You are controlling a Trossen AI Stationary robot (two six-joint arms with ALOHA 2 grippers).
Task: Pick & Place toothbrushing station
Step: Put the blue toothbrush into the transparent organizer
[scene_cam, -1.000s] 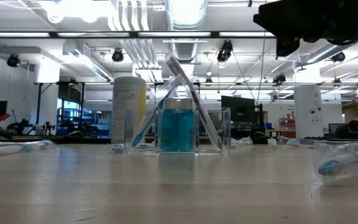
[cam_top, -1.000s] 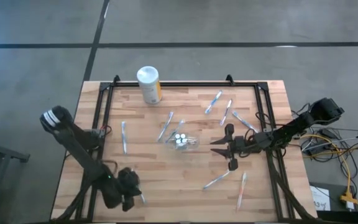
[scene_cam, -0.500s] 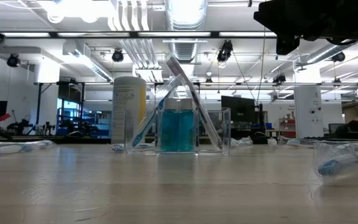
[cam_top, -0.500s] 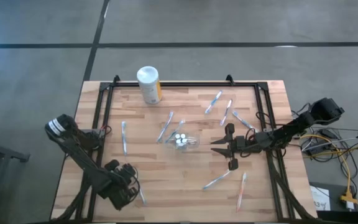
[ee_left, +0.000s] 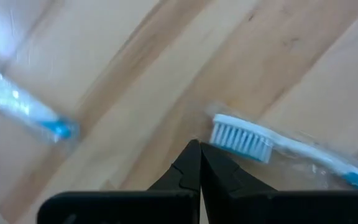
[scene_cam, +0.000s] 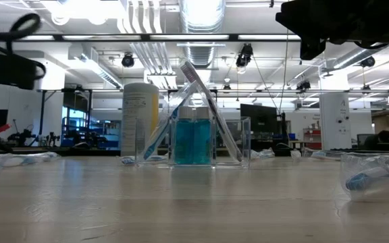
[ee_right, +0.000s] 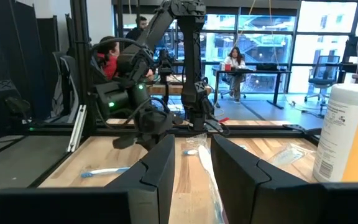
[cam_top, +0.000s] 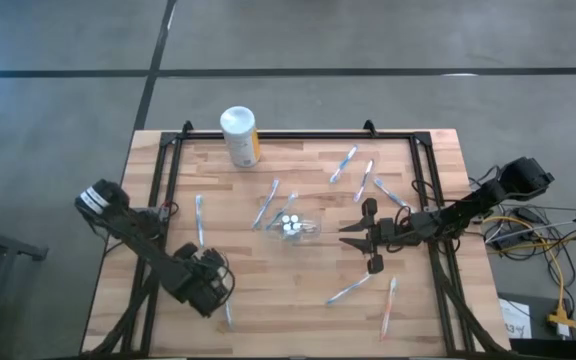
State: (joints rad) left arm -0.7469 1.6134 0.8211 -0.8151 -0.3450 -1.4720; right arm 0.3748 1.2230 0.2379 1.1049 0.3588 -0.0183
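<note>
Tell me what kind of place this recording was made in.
Probably a robotics lab or open workshop: exposed ceiling ducts and strip lights overhead, desks with monitors behind the wooden table, and people seated at workstations beyond it.

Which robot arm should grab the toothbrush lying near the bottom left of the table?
Probably the left. The left gripper hangs right over that toothbrush, its shut fingertips beside the bristles. The right gripper is open but sits across the table, on the far side of the clear cup.
</note>
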